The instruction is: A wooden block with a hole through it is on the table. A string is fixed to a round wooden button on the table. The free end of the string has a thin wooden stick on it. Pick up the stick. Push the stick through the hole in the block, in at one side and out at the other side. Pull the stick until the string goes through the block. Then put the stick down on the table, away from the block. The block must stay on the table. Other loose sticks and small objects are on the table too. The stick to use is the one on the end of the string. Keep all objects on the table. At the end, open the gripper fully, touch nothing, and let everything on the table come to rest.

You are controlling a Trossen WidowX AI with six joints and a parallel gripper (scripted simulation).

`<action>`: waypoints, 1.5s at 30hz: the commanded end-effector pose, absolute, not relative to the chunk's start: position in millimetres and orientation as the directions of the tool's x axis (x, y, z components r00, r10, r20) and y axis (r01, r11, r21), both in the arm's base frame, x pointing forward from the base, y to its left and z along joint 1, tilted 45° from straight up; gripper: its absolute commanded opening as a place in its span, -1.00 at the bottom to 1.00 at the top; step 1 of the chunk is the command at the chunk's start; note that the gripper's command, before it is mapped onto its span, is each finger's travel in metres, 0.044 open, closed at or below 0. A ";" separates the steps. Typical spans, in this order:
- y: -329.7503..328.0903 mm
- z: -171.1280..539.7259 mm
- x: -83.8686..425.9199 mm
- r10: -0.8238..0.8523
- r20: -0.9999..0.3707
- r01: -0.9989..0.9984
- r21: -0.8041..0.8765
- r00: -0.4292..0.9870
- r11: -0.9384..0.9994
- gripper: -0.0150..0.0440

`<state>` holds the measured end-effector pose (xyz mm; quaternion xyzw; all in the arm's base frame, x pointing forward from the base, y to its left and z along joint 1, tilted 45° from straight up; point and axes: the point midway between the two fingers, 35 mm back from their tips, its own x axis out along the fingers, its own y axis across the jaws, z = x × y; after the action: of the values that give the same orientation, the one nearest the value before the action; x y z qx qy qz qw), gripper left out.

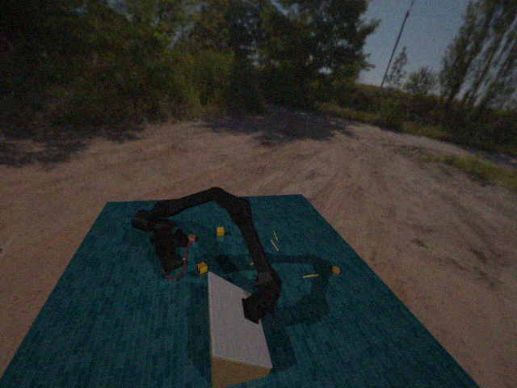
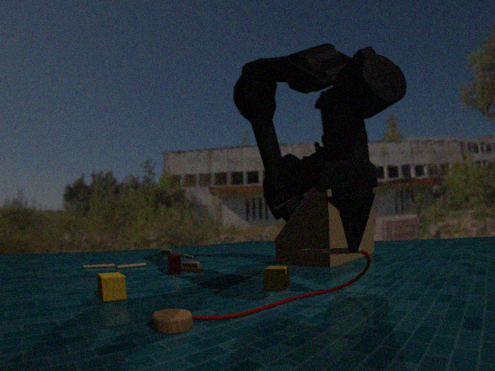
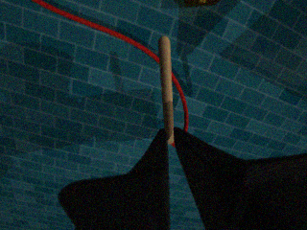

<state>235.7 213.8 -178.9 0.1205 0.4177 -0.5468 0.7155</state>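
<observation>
My gripper (image 2: 355, 250) (image 3: 169, 132) is shut on the string end of the thin wooden stick (image 2: 332, 250) (image 3: 165, 72), low over the table. The stick's free end points out from the fingertips, to the left in the exterior view. The red string (image 1: 178, 276) (image 2: 255, 309) (image 3: 115, 34) curves from the fingertips to the round wooden button (image 1: 191, 238) (image 2: 172, 321). The large wooden block (image 1: 233, 326) (image 2: 303, 239), with a pale grey top, stands behind the stick in the exterior view. Its hole does not show. The arm hides part of it.
One yellow cube stands between the button and the block, another to the left of the button in the exterior view. A red cylinder (image 2: 174, 263) stands farther off. Several loose sticks (image 1: 274, 245) (image 1: 310, 276) (image 2: 131, 265) and another wooden disc (image 1: 336, 270) lie on the table's other side.
</observation>
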 end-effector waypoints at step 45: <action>255.0 -215.4 208.6 -0.675 -0.736 0.884 -0.279 0.053 0.374 -0.49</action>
<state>210.5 251.8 -214.0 0.1225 0.4192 -0.5450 0.7157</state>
